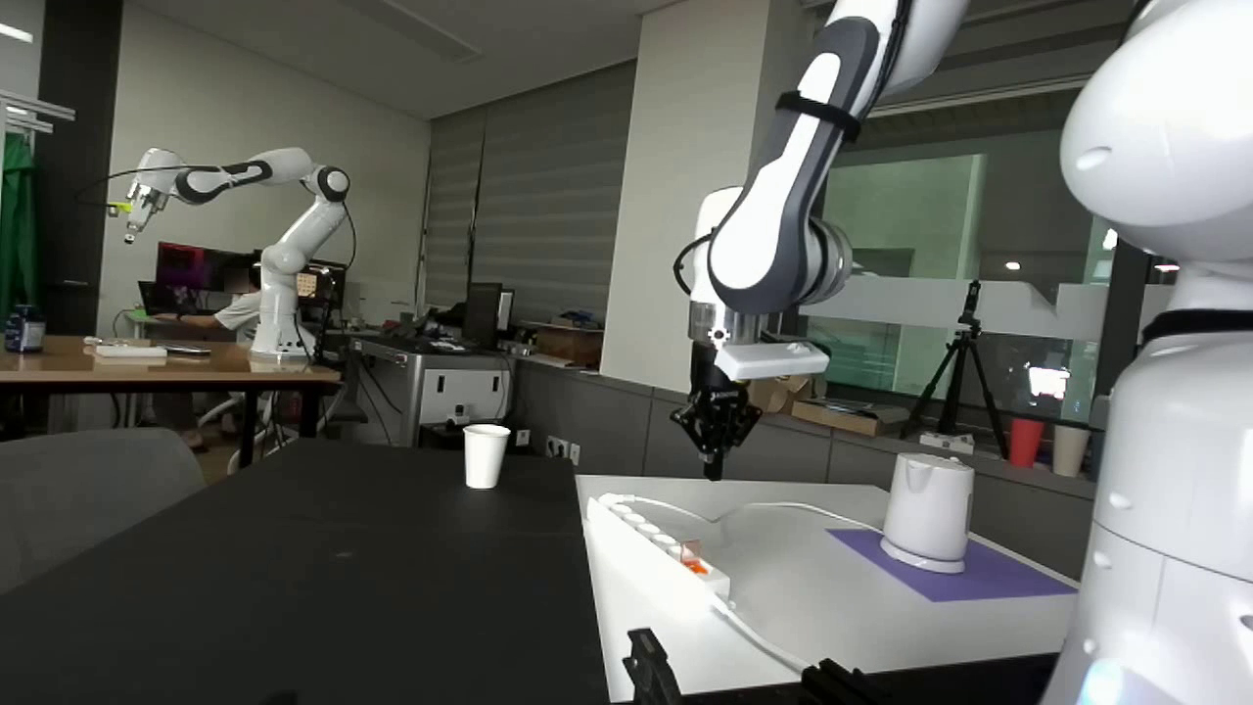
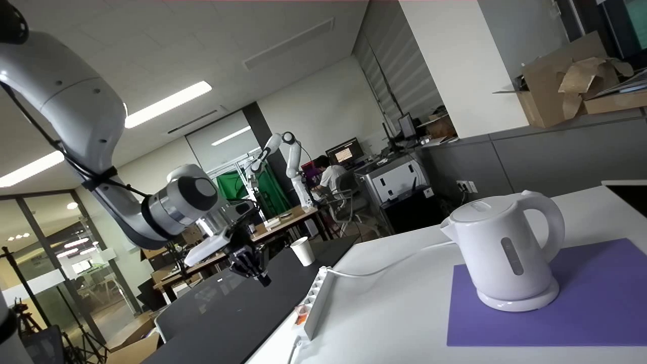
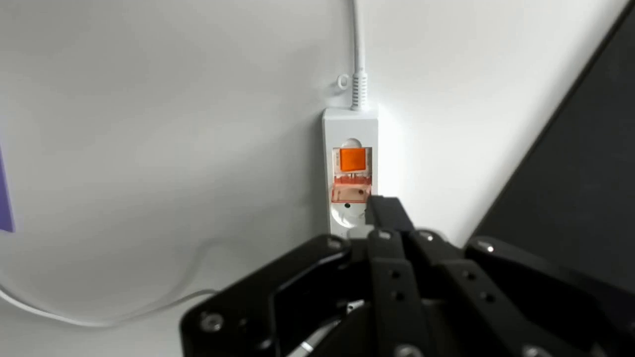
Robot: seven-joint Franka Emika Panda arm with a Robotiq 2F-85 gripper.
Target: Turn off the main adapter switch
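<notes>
Switch (image 3: 352,159) at end of adapter (image 2: 318,302), below gripper (image 3: 390,212), apart.

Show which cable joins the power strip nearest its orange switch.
The ribbed-collar cable, entering the power strip by the orange rocker switch; the other cable leaves the far end, toward the electric kettle.

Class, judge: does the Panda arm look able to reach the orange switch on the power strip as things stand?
Probably yes. The shut fingers hang above the white table, the see-through cover stands open, and nothing shows over the orange switch, so a shift and descent should reach it.
</notes>
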